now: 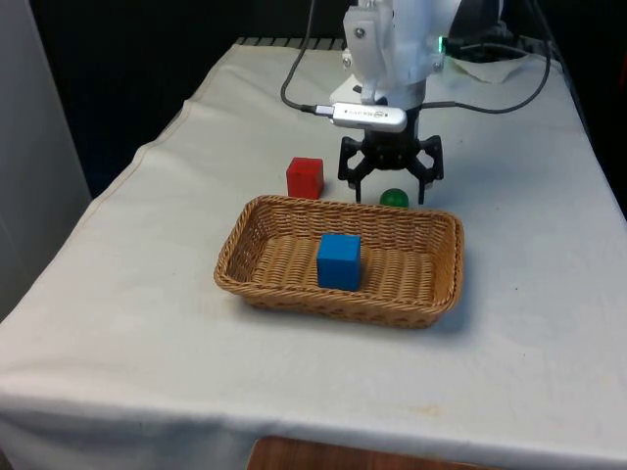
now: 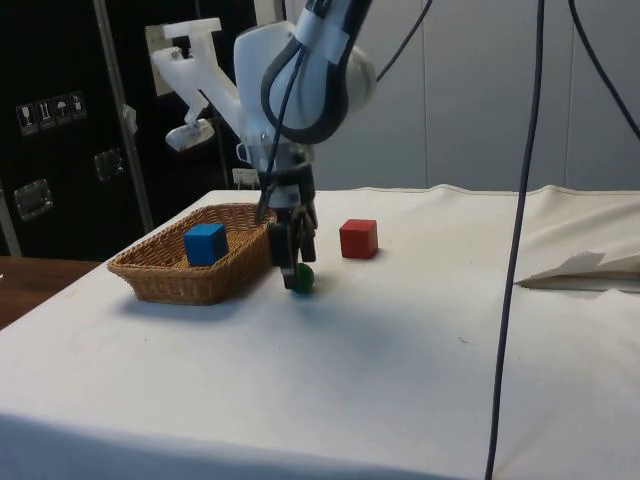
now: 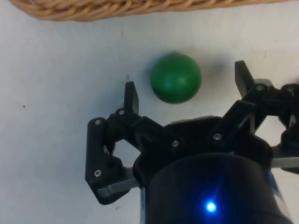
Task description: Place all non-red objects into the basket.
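The black gripper (image 1: pixel 391 186) hangs low over the white-clothed surface (image 1: pixel 147 294), jaws spread wide on either side of a green ball (image 1: pixel 394 199) without touching it. In the wrist view the ball (image 3: pixel 176 78) lies on the cloth between the two fingertips (image 3: pixel 131 95), nearer one than the other, with cloth showing on both sides of it. Seen from the front, the ball rests just behind the far rim of the wicker basket (image 1: pixel 431 305), at about 1 o'clock from the basket's centre. A blue cube (image 1: pixel 339 261) sits upright inside the basket, near its middle. A red cube (image 1: pixel 305 177) stands on the cloth outside the basket, at about 11 o'clock from its centre and near the ball, towards the front view's left. From the side, the gripper (image 2: pixel 297 268) reaches down just beside the basket (image 2: pixel 165 280), the ball (image 2: pixel 302 279) at its tips.
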Robot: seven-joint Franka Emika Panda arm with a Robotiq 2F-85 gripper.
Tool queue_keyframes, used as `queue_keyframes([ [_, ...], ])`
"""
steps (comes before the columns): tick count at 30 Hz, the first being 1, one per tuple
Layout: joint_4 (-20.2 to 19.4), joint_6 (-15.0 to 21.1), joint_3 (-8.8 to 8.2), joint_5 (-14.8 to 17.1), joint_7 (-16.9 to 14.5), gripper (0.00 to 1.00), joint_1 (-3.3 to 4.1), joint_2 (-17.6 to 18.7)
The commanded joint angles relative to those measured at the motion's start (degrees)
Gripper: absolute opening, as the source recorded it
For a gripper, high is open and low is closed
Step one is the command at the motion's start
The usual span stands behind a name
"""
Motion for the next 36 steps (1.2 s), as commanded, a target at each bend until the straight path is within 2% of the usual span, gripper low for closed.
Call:
queue_keyframes([
  [1,0.3,0.7,0.57,0.8,-0.5,1.0,-0.46,0.5],
  [5,0.6,1.5,0.52,0.7,-0.4,1.0,-0.4,1.3],
  [6,0.5,0.9,0.0,0.0,0.0,1.0,0.0,1.0],
  [7,0.6,1.7,0.52,0.7,-0.4,1.0,-0.4,1.5],
  [12,0.8,2.5,0.57,0.6,-0.4,1.0,-0.4,2.3],
  [13,0.8,2.6,0.57,0.6,-0.3,0.97,-0.4,2.5],
  [14,0.8,1.9,0.06,0.0,0.1,0.89,0.0,2.3],
  [15,0.8,2.6,0.57,0.6,-0.3,0.89,-0.4,2.5],
  [17,0.8,2.6,0.57,0.6,-0.3,0.7,-0.4,2.5],
  [20,0.8,2.8,0.57,0.7,-0.3,0.36,-0.4,2.6],
  [21,0.7,2.9,0.63,0.7,-0.3,0.16,-0.46,2.5],
  [22,0.7,2.9,0.63,0.7,-0.3,0.07,-0.46,2.5],
  [23,0.8,1.9,0.11,0.1,0.1,0.0,0.0,2.0],
  [24,0.7,2.9,0.63,0.7,-0.3,0.0,-0.4,2.5],
  [25,0.7,2.9,0.63,0.7,-0.3,0.0,-0.46,2.5],
  [30,0.7,2.9,0.69,0.7,-0.3,0.0,-0.46,2.6],
  [32,0.8,2.1,0.17,0.1,0.1,0.0,-0.06,2.3],
  [33,0.4,2.2,0.57,0.6,-0.3,0.0,-0.4,1.6],
  [36,-0.2,1.5,0.46,0.5,-0.3,0.0,-0.34,0.2],
])
